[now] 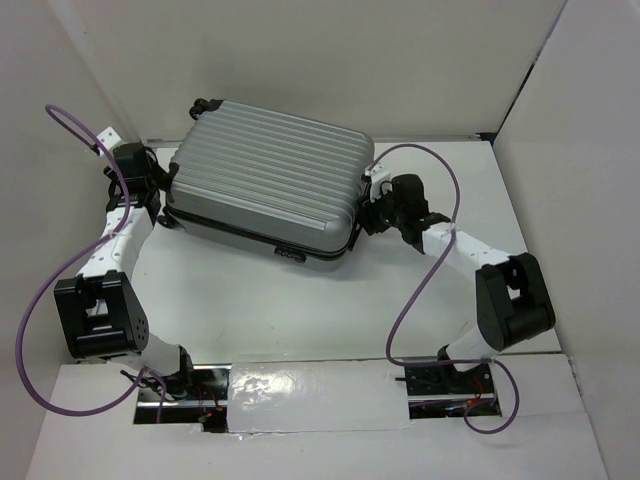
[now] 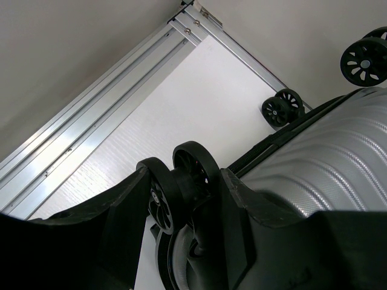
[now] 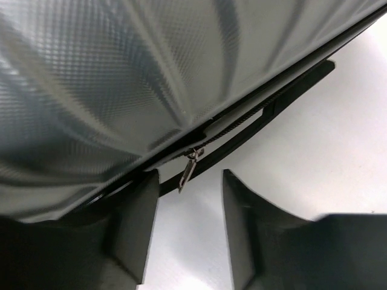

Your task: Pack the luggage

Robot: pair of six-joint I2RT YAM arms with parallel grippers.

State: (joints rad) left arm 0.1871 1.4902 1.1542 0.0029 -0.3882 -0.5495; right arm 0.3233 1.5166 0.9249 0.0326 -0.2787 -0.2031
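Note:
The luggage [image 1: 265, 180], ribbed silver-grey with its lid down, lies flat at the back middle of the table. My left gripper [image 1: 150, 200] is at its left end. In the left wrist view the jaws [image 2: 184, 181] are closed on a black twin wheel [image 2: 181, 187] of the luggage [image 2: 326, 169], one finger against each disc. My right gripper [image 1: 372, 215] is at the right end, open. In the right wrist view the small metal zipper pull [image 3: 189, 169] hangs from the seam of the shell [image 3: 121, 72], just ahead of the gap between my fingers [image 3: 190, 181].
White walls close in the table at left, back and right. An aluminium rail [image 2: 91, 127] runs along the back wall. Two other wheels [image 2: 282, 107] [image 2: 364, 60] stick out at the luggage's left end. Purple cables [image 1: 420, 290] loop beside both arms.

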